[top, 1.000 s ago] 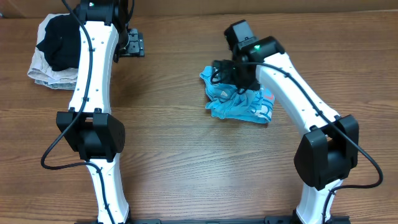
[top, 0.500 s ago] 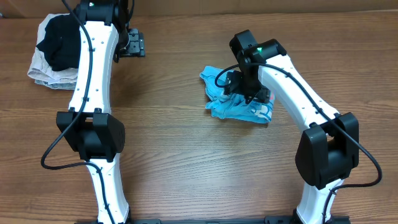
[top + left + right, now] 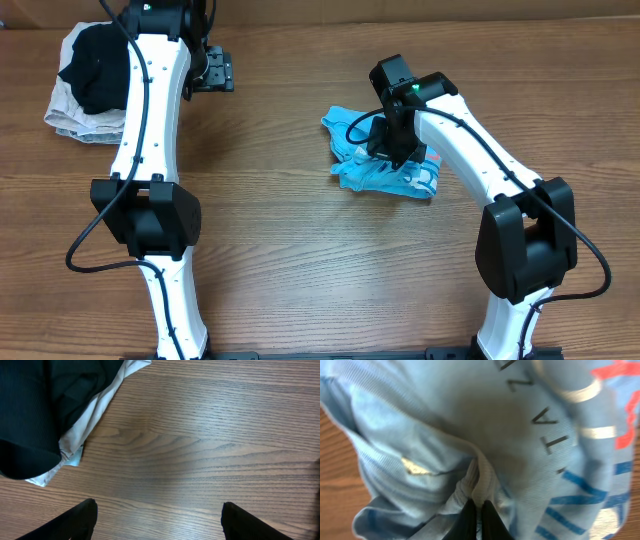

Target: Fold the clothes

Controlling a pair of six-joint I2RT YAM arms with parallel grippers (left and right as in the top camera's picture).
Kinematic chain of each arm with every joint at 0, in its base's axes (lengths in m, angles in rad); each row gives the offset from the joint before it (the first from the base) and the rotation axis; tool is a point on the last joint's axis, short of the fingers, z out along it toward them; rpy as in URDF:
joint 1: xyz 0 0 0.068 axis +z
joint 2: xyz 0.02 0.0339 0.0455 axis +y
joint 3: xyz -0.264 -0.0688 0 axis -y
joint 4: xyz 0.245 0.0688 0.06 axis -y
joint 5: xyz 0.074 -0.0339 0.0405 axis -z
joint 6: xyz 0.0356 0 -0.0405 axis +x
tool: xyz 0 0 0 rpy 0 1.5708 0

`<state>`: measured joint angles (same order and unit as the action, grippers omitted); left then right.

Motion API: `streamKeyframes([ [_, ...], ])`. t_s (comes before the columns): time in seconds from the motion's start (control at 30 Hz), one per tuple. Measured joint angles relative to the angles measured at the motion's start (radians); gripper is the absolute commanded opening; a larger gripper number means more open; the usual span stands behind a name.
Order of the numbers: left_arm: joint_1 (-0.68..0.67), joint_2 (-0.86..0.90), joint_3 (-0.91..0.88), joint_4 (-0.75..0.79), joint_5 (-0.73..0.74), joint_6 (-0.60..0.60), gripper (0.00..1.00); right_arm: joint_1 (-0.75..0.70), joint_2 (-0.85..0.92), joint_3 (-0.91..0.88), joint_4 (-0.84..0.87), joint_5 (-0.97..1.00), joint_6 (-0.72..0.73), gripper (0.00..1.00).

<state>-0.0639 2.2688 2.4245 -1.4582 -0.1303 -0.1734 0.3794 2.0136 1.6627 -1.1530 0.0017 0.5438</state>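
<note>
T-shirt (image 3: 372,178), crumpled, fold in right claw (image 3: 479,508), open tabletop (image 3: 290,235) around its edges.

In the overhead view the right end effector (image 3: 392,150) covers the middle of the crumpled light sky-blue soft-fabric T-shirt (image 3: 375,177) and hides its own fingertips. In the right wrist view the shirt runs past every edge, its printed lettering cut off mid-word. At upper left, the black garment (image 3: 90,58) and the white left arm (image 3: 150,100) cover part of the beige folded cloth (image 3: 68,118). The bottom edge of the left wrist view cuts off the left end effector (image 3: 159,510).
</note>
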Motion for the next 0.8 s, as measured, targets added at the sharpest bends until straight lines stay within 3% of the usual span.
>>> streamKeyframes([
  [0.2, 0.000, 0.000, 0.000, 0.001, 0.000, 0.000, 0.81, 0.032, -0.012, 0.028, -0.004, -0.068, -0.024, 0.04],
  [0.43, 0.000, 0.000, 0.000, 0.001, 0.003, 0.000, 0.81, 0.215, -0.048, 0.051, 0.019, -0.110, -0.030, 0.04],
  [0.5, 0.000, 0.000, 0.000, 0.001, 0.005, 0.000, 0.81, 0.262, -0.047, 0.050, 0.025, -0.115, -0.024, 0.31],
  [0.53, 0.000, 0.000, 0.000, 0.001, 0.006, 0.000, 0.81, 0.283, -0.047, 0.050, 0.027, -0.119, -0.023, 0.54],
  [0.57, 0.000, 0.000, 0.000, 0.001, 0.007, 0.000, 0.81, 0.299, -0.047, 0.050, 0.029, -0.123, -0.024, 0.67],
  [0.67, 0.000, 0.000, 0.000, 0.001, 0.007, 0.000, 0.82, 0.343, -0.047, 0.050, 0.016, -0.130, -0.019, 0.80],
  [0.8, 0.000, 0.000, 0.000, 0.000, 0.007, 0.000, 0.82, 0.352, -0.047, 0.050, -0.014, -0.136, -0.016, 0.84],
])
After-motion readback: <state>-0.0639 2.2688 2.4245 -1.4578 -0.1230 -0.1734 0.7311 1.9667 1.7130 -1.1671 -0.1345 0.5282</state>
